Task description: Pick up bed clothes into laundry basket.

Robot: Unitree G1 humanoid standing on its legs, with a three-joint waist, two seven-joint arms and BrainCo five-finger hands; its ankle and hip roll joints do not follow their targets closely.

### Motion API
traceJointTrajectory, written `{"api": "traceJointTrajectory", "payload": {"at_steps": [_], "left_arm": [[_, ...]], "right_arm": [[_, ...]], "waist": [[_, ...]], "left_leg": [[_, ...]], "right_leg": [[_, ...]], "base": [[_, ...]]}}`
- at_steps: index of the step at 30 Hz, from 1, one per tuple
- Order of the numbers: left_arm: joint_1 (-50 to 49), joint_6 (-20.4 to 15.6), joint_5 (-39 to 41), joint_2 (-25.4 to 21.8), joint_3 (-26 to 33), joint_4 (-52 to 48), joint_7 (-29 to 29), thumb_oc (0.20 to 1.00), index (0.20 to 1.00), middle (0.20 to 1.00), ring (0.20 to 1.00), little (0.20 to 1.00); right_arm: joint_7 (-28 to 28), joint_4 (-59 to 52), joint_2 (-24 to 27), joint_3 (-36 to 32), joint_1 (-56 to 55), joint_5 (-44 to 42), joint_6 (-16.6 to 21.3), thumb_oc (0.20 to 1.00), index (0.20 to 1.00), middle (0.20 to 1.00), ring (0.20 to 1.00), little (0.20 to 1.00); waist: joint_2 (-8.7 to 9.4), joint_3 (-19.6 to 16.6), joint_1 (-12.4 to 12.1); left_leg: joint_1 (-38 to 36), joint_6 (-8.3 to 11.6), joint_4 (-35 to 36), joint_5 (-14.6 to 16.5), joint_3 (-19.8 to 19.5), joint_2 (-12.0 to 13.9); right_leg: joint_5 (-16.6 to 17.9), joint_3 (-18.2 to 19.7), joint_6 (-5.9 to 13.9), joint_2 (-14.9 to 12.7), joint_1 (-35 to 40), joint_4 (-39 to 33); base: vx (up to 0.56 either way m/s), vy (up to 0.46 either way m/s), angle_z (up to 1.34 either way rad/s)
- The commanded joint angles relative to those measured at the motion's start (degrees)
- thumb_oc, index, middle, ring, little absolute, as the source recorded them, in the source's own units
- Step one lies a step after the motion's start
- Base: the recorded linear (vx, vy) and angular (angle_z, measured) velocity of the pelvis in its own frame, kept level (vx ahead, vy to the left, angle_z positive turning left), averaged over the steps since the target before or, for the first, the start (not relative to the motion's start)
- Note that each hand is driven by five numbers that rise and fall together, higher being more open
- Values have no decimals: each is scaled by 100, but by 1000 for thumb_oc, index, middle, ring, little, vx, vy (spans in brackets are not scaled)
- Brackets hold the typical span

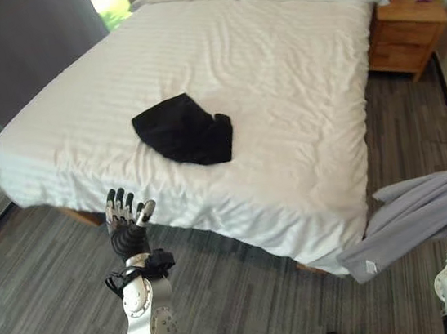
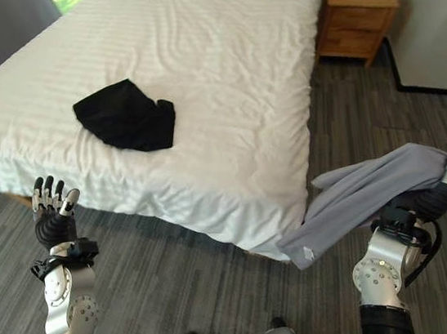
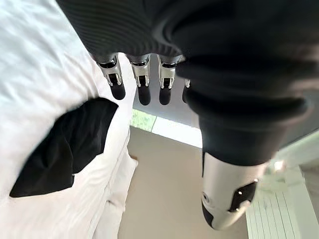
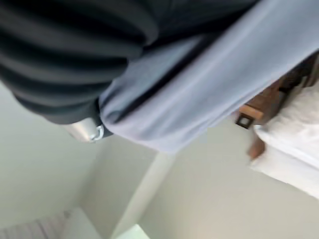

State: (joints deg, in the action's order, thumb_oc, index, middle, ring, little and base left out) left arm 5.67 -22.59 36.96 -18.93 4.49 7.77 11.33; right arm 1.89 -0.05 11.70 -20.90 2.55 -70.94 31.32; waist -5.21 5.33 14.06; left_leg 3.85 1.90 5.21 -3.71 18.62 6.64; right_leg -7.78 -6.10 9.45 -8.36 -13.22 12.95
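1. The left hand point(image 1: 125, 221) hovers off the bed point(image 1: 279, 85) edge, fingers point(image 3: 144, 92) straight and apart, holding nothing.
2. The black garment point(image 1: 186, 129) lies on the bed just beyond those fingertips; I'd reach over it before closing.
3. The right hand point(image 2: 426, 200) carries the grey garment point(image 2: 359, 194); its fingers are closed on it. Keep it clear of the floor.

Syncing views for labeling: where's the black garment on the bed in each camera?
Left eye view: black garment left of centre on the white bed, beyond the left hand.
Right eye view: upper left, same spot on the bed.
Left wrist view: past the fingertips, on the bedding.
Right wrist view: not in it.
Shared landmark: the bed's striped white cover.
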Motion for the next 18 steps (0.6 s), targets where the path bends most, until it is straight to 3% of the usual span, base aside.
{"api": "traceJointTrajectory", "payload": {"at_steps": [1,2,4,6,7,8,9,11,13,15,17,18], "left_arm": [[564,-417,-206,-253,317,-184,-137,1000,1000,1000,1000,1000],[604,-519,17,-184,365,-219,-200,1000,1000,1000,1000,1000],[674,-580,235,-44,327,-310,-110,1000,1000,1000,1000,1000],[752,-578,370,73,247,-404,-86,1000,1000,1000,1000,1000],[809,-557,400,37,182,-438,-149,1000,1000,1000,1000,1000],[801,-559,402,41,180,-436,-152,1000,1000,1000,1000,1000],[878,-589,367,-31,154,-411,-109,1000,1000,1000,1000,1000],[986,-654,256,-159,244,-338,-18,1000,1000,1000,1000,1000],[971,-676,254,-211,324,-337,-19,1000,1000,1000,1000,1000],[982,-727,185,-338,412,-395,-4,1000,1000,1000,1000,1000],[1077,-753,80,-582,479,-398,35,1000,1000,1000,1000,1000],[1143,-768,45,-681,484,-406,57,1000,1000,1000,1000,1000]], "right_arm": [[-394,-470,287,-173,386,152,206,200,200,200,200,200],[-468,-359,352,-71,392,153,176,200,200,200,200,200],[-386,-263,349,103,487,130,212,200,200,200,200,200],[-364,-293,254,126,445,59,207,200,200,200,200,200],[-321,-302,324,139,301,180,166,200,200,200,200,200],[-303,-316,323,141,289,196,162,200,200,200,200,200],[-287,-309,408,190,232,272,128,200,200,200,200,200],[-321,-307,544,370,223,274,58,200,200,200,200,200],[-338,-319,543,391,237,261,55,200,200,200,200,200],[-346,-351,567,416,284,295,30,200,200,200,200,200],[-351,-400,571,443,366,387,-44,200,200,200,200,200],[-361,-416,540,434,383,407,-62,200,200,200,200,200]], "waist": [[193,406,42],[320,570,-63],[445,685,-212],[525,639,-211],[507,577,-172],[509,563,-180],[474,563,-152],[332,560,-211],[284,553,-249],[259,510,-318],[262,457,-349],[262,421,-332]], "left_leg": [[-1194,521,-547,574,421,88],[-817,683,-1705,443,95,207],[-377,658,-2160,378,-574,150],[-129,605,-1961,334,-737,486],[-66,605,-1534,156,-719,848],[-119,612,-1442,116,-696,837],[-32,636,-1166,-72,-719,1037],[61,842,-376,-658,-1106,1294],[-7,928,-325,-751,-1180,1318],[-16,1017,-552,-696,-1404,1276],[51,1012,-913,-311,-1557,1124],[71,984,-1000,-122,-1455,1054]], "right_leg": [[1213,-7,-212,88,213,-873],[1056,169,-385,234,385,-880],[1022,416,-502,280,410,-856],[963,582,-447,144,499,-871],[855,687,-381,15,564,-867],[836,695,-383,13,560,-853],[768,775,-345,-52,556,-794],[559,1153,-307,-132,635,-684],[550,1265,-288,-149,704,-714],[589,1465,-242,-253,850,-814],[684,1623,-136,-456,973,-950],[765,1648,-69,-578,1032,-993]], "base": [[92,-245,-44],[21,-239,-37],[25,-126,-61],[162,54,-99],[196,115,-69],[230,199,-37],[270,231,-41],[422,354,-35],[295,241,-64],[366,303,-110],[340,327,-84],[304,341,-69]]}}
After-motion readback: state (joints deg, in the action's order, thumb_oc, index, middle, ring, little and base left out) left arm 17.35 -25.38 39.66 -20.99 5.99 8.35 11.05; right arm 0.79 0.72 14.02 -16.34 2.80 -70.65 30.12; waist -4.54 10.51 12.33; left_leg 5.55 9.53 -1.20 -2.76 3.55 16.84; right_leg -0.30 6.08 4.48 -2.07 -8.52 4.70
